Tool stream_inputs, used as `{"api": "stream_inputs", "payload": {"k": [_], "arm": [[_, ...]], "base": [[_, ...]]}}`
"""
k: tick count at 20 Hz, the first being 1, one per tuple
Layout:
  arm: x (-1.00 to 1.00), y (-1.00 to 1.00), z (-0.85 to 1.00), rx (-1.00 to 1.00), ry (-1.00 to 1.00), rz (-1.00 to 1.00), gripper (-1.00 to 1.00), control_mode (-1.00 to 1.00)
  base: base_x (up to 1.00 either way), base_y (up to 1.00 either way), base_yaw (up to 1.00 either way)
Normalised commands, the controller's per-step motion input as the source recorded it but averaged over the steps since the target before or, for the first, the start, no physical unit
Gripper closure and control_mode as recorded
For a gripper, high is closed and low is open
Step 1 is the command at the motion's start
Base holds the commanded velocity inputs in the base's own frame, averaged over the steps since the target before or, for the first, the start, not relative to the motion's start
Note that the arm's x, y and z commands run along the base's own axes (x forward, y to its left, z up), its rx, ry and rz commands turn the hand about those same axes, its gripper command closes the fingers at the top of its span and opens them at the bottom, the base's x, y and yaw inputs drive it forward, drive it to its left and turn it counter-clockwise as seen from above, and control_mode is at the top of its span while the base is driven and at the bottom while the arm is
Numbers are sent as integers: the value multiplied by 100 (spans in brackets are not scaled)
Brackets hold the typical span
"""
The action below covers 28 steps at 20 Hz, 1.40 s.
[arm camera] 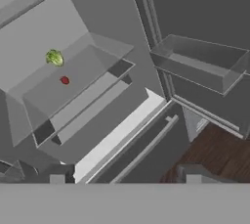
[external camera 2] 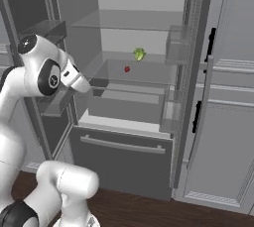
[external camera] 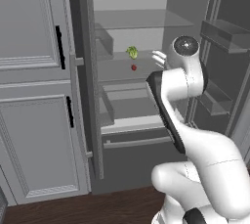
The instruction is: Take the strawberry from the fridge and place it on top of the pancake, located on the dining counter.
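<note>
The fridge [external camera: 141, 159] [external camera 2: 124, 159] stands with both doors open. On its middle glass shelf lies the strawberry [external camera: 134, 67] [external camera 2: 127, 69] [arm camera: 64, 80], tiny and red. My gripper [external camera: 159, 58] [external camera 2: 82, 86] [arm camera: 125, 179] hovers in front of the open fridge, outside the shelf and well short of the berry. Its two fingertips [arm camera: 57, 179] stand far apart in the hand view, open with nothing between them. The pancake and the dining counter are out of view.
A small yellow-green item [external camera: 132, 52] [external camera 2: 139, 54] [arm camera: 54, 57] sits just behind the strawberry on the same shelf. Door bins [arm camera: 200, 64] [external camera 2: 176, 47] line the open doors. Light grey panelled cabinets [external camera: 34, 96] [external camera 2: 228, 122] flank the fridge. The bottom drawer handle [external camera 2: 121, 145] juts out below.
</note>
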Motion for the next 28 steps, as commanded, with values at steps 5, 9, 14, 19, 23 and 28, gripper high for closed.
{"api": "stream_inputs", "payload": {"k": [5, 9, 14, 19, 23, 28], "arm": [[-53, -4, 20, -27, 13, 43, -100, -100], [-31, 0, 29, -18, 16, 30, -100, -100], [-40, 0, 4, -2, 3, 1, -100, -100], [-72, 0, -13, -1, -17, 3, -100, -100], [-81, 0, -12, 0, -23, 12, -100, -100], [-69, 0, 24, -2, -17, 15, -100, -100]], "base": [[0, 0, 0], [0, 0, 0], [0, 0, 0], [0, 0, 0], [0, 0, 0], [0, 0, 0]]}}
